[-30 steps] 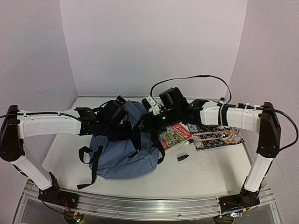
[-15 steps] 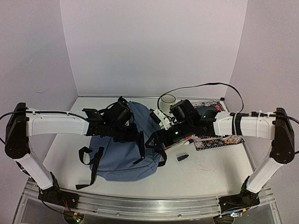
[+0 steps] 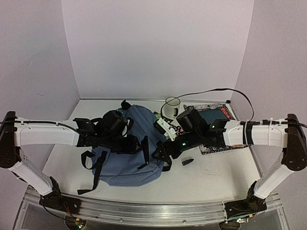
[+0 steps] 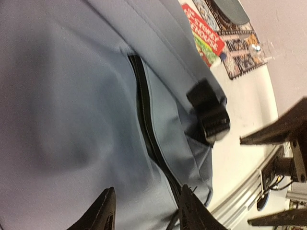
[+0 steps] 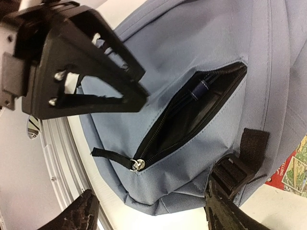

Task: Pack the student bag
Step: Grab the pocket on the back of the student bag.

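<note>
The slate-blue student bag (image 3: pixel 125 160) lies flat in the middle of the table with its black straps spread. Its front pocket (image 5: pixel 201 110) is unzipped and shows dark lining with a blue pen (image 5: pixel 198 89) inside; the zipper pull (image 5: pixel 136 164) sits at the pocket's lower end. My left gripper (image 3: pixel 130 143) is open and empty, low over the bag's fabric (image 4: pixel 72 96) beside the black zipper line (image 4: pixel 144 120). My right gripper (image 3: pixel 161 152) is open and empty, over the bag's right edge near the pocket. In the right wrist view my left gripper (image 5: pixel 72 62) hangs over the bag's upper left.
A white mug (image 3: pixel 171 106) stands at the back. A patterned mat with a dark teal item (image 3: pixel 215 115) lies at the right. A small black object (image 3: pixel 188 161) lies right of the bag. A red book (image 4: pixel 204 31) lies beside the bag, with a black strap buckle (image 4: pixel 208 112) nearby.
My right arm has moved right and nearer, to the bag's right edge, uncovering the mug and hiding the red book from above. My left arm has drawn slightly left and nearer.
</note>
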Available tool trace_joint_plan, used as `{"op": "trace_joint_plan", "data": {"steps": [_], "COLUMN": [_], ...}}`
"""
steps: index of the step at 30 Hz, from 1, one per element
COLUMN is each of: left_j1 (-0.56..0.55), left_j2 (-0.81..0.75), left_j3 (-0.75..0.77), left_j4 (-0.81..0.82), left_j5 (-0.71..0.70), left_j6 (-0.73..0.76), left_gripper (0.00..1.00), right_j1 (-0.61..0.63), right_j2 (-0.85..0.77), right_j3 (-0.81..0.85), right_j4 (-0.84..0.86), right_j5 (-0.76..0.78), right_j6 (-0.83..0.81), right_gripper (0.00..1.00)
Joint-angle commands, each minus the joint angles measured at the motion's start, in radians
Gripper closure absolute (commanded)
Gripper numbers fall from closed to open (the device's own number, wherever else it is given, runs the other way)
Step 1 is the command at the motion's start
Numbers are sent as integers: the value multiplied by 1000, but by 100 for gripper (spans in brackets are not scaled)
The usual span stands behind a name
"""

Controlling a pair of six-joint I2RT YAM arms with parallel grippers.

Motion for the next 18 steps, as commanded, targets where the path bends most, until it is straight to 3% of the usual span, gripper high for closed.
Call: {"op": "trace_joint_plan", "data": {"steps": [1, 7, 18], "left_j1": [-63, -127, -138], "left_j2": [-34, -8, 59], "left_j3": [-41, -32, -11], "left_j4": [1, 0, -2], "left_j5": [48, 75, 145], "left_j6": [11, 31, 16], "left_gripper": [58, 58, 60], "right_j1": [8, 13, 29], "right_j2": [-9, 17, 20], "right_j3": [-19, -42, -97], "right_j4": [16, 34, 68], "right_j5": [28, 29, 55], "right_j6": [-9, 12, 26], "right_gripper": [25, 26, 26]}}
